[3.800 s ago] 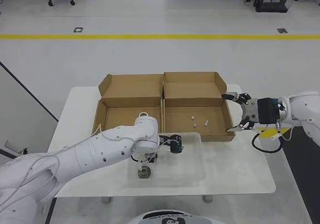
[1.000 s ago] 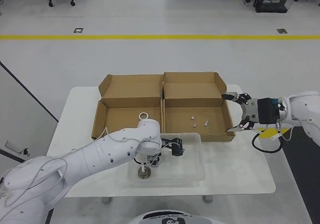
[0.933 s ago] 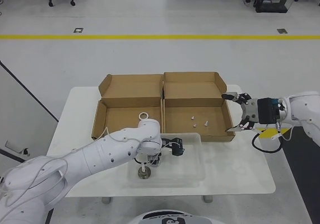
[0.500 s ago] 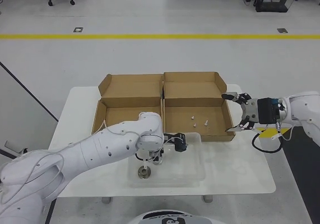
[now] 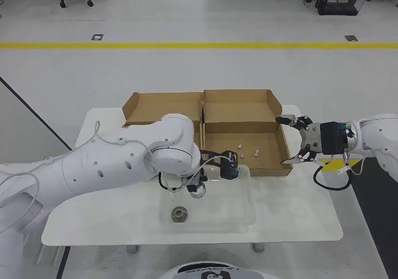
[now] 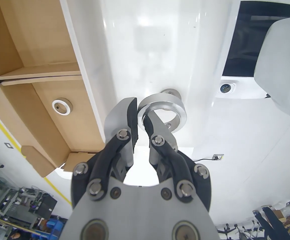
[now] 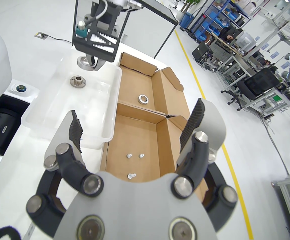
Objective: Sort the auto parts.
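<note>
White counter (image 5: 303, 209) stands on a pale workshop floor with a yellow line across the upper part of the top view. Two open cardboard boxes sit side by side at the counter's middle, and a clear tray (image 5: 240, 209) lies just below them in the frame.

Left tool (image 6: 138, 111) hangs over the tray's upper left part, clamped on a metal ring (image 6: 162, 108): one finger is inside the ring, the other outside, pinching its wall. The ring hangs above the tray. A flange (image 5: 178, 213) lies on the tray floor at its lower left, apart from the ring.

Left box (image 7: 132, 83) holds one pale ring (image 7: 143, 99) flat on its floor. Right box (image 5: 219, 150) holds three small bolts (image 7: 141, 155), two close together and one a little apart.

Right tool (image 5: 291, 139) is at the right of the top view, just beside the right box's right wall, its fingers spread wide and pointing toward the box
</note>
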Robot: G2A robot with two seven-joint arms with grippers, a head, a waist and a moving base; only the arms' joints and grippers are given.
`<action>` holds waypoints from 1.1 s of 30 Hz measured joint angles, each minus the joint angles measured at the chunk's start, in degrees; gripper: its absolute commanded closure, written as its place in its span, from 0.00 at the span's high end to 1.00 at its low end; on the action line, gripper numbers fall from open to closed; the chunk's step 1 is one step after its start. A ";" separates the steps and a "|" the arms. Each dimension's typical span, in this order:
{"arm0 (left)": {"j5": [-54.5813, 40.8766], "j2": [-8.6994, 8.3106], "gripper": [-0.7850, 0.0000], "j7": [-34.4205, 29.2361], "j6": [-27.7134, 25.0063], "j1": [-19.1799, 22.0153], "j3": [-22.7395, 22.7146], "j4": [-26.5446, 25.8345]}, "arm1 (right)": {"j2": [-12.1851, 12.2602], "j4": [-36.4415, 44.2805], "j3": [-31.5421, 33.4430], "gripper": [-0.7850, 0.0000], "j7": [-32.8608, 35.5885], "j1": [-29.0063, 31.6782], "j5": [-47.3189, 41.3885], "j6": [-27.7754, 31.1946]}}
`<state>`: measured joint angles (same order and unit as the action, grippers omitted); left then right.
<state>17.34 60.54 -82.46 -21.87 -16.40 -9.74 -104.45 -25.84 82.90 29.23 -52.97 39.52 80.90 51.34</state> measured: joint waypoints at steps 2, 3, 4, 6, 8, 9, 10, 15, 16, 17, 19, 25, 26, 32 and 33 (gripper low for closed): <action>-1.51 -1.00 0.00 1.07 -1.07 1.59 0.00 -0.75 | 0.00 0.00 0.00 1.00 0.00 0.00 0.00 0.00; -2.05 -1.38 0.00 1.43 -1.42 2.14 0.00 -0.97 | 0.00 0.00 0.00 1.00 0.00 0.00 0.00 0.00; -2.57 -1.81 0.00 1.62 -1.60 2.70 0.00 -1.17 | 0.00 0.00 0.00 1.00 0.00 0.00 0.00 0.00; -2.59 -2.03 0.00 1.61 -1.59 2.97 0.00 -1.27 | 0.00 0.00 0.00 1.00 0.00 0.00 0.00 0.00; -2.48 -2.01 0.00 1.57 -1.55 2.94 0.00 -1.26 | 0.00 0.00 0.00 1.00 0.00 0.00 0.00 0.00; -2.47 -2.00 0.00 1.57 -1.54 2.92 0.00 -1.25 | 0.00 0.00 0.00 1.00 0.00 0.00 0.00 0.00; -2.47 -2.00 0.00 1.57 -1.54 2.92 0.00 -1.25 | 0.00 0.00 0.00 1.00 0.00 0.00 0.00 0.00; -1.72 -2.17 0.00 2.35 -0.59 2.48 -0.40 -0.27 | 0.00 0.00 0.00 1.00 0.00 0.00 0.00 0.00; -0.91 -2.48 0.00 4.02 1.36 1.79 -1.21 1.05 | 0.00 0.00 0.00 1.00 0.00 0.00 0.00 0.00; -1.07 -2.78 0.00 5.99 2.62 1.09 -2.13 1.91 | 0.00 0.00 0.00 1.00 0.00 0.00 0.00 0.00; -4.34 -3.83 0.00 10.97 2.17 -0.84 -4.43 3.55 | 0.00 0.00 0.00 1.00 0.00 0.00 0.00 0.00; -11.45 -7.56 0.00 19.62 -6.29 -6.87 -10.21 5.77 | 0.00 0.00 0.00 1.00 0.00 0.00 0.00 0.00; -12.59 -8.15 0.00 21.30 -8.32 -7.90 -11.31 5.95 | 0.00 0.00 0.00 1.00 0.00 0.00 0.00 0.00; -18.06 -11.74 0.00 31.50 -23.05 -14.47 -18.79 8.06 | 0.00 0.00 0.00 1.00 0.00 0.00 0.00 0.00; -18.66 -12.11 0.00 32.71 -24.92 -15.23 -19.80 8.32 | 0.00 0.00 0.00 1.00 0.00 0.00 0.00 0.00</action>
<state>-1.32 48.43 -49.75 -46.80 -31.62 -29.54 -96.13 -25.85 82.90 29.23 -52.97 39.52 80.90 51.34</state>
